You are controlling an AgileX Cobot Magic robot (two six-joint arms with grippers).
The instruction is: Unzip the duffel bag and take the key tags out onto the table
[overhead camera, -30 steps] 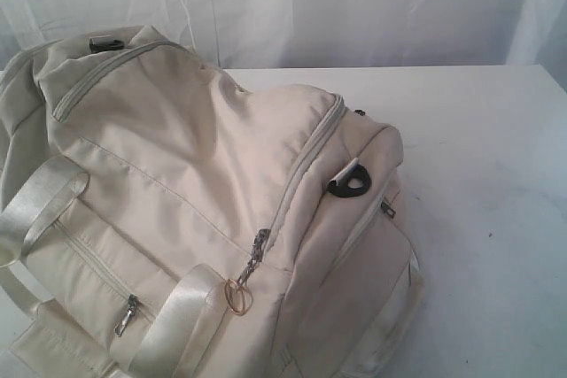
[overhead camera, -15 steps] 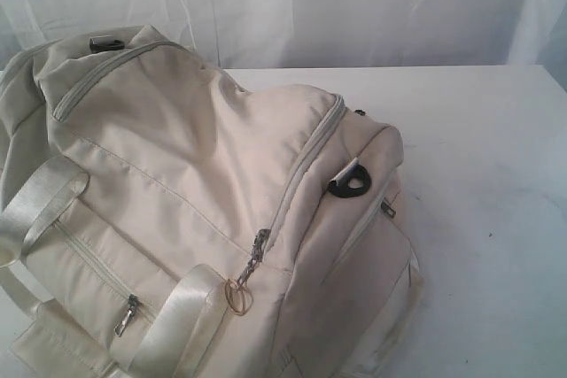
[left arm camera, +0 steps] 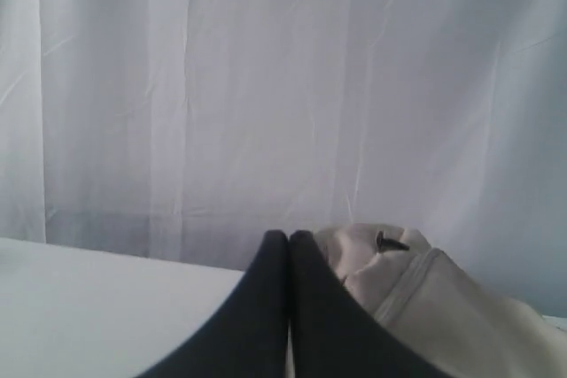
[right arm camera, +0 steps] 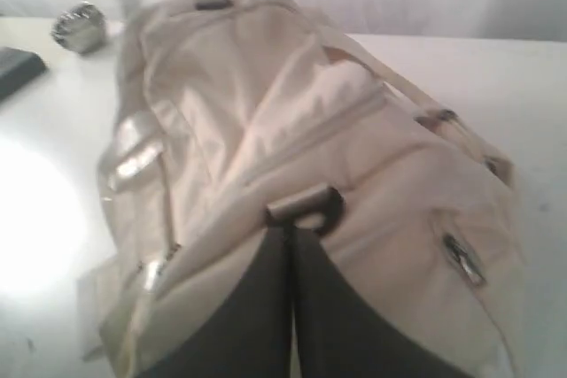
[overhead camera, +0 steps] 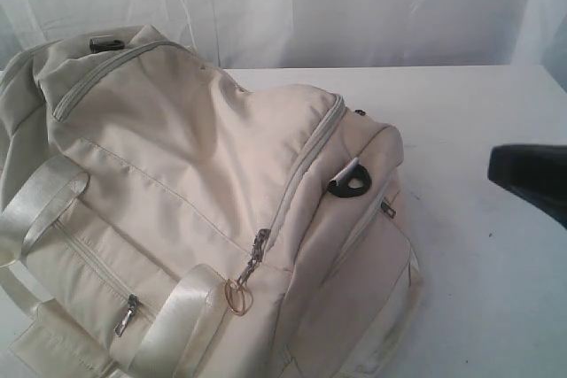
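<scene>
The cream duffel bag (overhead camera: 186, 183) lies on the white table (overhead camera: 478, 112), filling the left and middle of the exterior view. Its main zipper (overhead camera: 306, 161) is closed, with the metal ring pull (overhead camera: 237, 297) hanging near a pale strap. The key tags are hidden. My right gripper (overhead camera: 505, 168) shows as a dark shape at the right edge, apart from the bag. In the right wrist view, its fingers (right arm camera: 290, 232) are shut and empty, pointing at the bag's black D-ring (right arm camera: 308, 207). My left gripper (left arm camera: 289, 236) is shut and empty, with the bag's end (left arm camera: 425, 298) beside it.
A black buckle (overhead camera: 105, 43) sits on the bag's far top. A side-pocket zipper pull (overhead camera: 127, 314) hangs low on the bag's front. In the right wrist view, a shiny metal object (right arm camera: 80, 27) and a flat dark object (right arm camera: 18, 65) lie beyond the bag. A white curtain (overhead camera: 292, 6) backs the table.
My right gripper has come into the exterior view at the right edge. The bag has not moved.
</scene>
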